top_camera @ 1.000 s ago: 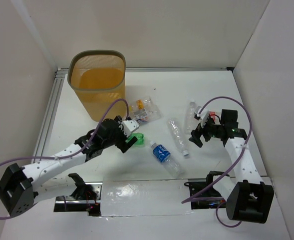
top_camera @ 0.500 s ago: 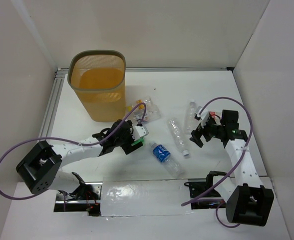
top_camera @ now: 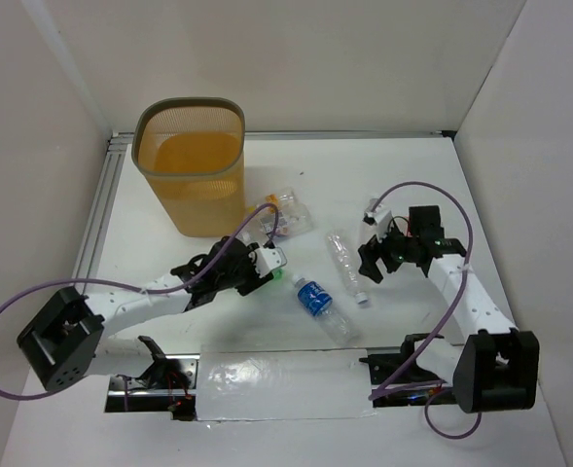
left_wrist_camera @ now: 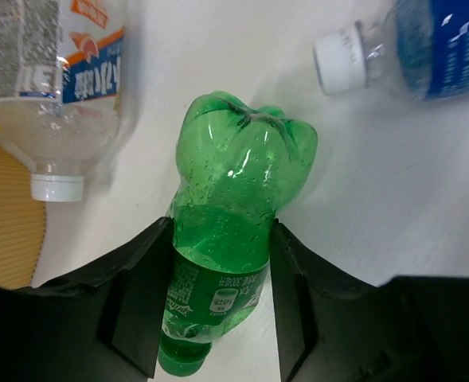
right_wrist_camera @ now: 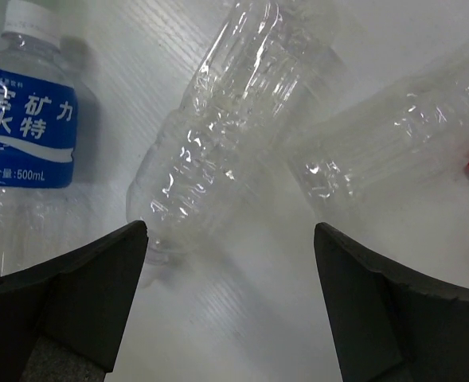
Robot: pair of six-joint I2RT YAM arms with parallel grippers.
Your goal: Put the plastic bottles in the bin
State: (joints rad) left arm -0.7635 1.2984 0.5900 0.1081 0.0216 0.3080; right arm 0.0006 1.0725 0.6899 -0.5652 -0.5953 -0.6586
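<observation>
Table [top_camera: 412, 165]: white, walled on three sides; both arms are mounted at its near edge.
Bin [top_camera: 213, 199]: orange-yellow mesh wastebasket, upright at the far left corner.
Left gripper [left_wrist_camera: 220, 263]: reaches out just in front of the bin, toward the middle of the table. Its fingers [left_wrist_camera: 142, 294] are clamped on both sides of the green bottle.
Green bottle [left_wrist_camera: 234, 231]: lies on the table surface, gripped around the labelled lower half. The ribbed base points away from the wrist and the green cap points back toward it.
Orange-label bottle [left_wrist_camera: 55, 79]: clear, white cap, lies just beside the green bottle on the bin side. It is part of a small cluster [top_camera: 284, 216] near the bin's foot.
Blue-label bottle [top_camera: 315, 300]: clear, white cap, lies toward the near edge between the two grippers.
Right gripper [right_wrist_camera: 230, 239]: over the right half of the table, jaws spread wide with nothing between them.
Crushed clear bottle [right_wrist_camera: 218, 135]: lies on the table under the right gripper, beside the blue-label bottle.
Second clear bottle [right_wrist_camera: 393, 143]: lies angled next to the crushed one, and their ends almost meet.
</observation>
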